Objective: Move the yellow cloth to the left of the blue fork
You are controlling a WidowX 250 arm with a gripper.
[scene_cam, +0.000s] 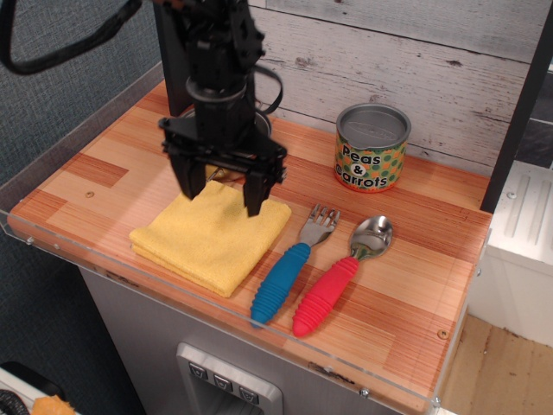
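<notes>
The yellow cloth lies folded and flat on the wooden table, near the front edge. The blue fork lies just to its right, tines pointing away from me, blue handle toward the front edge. My gripper hangs over the cloth's far part, a little above it, with its two black fingers spread wide and nothing between them. The arm hides most of the steel pot behind the cloth.
A red-handled spoon lies right of the fork. A "Peas & Carrots" can stands at the back right. A clear plastic rim edges the table front and left. A white plank wall is behind.
</notes>
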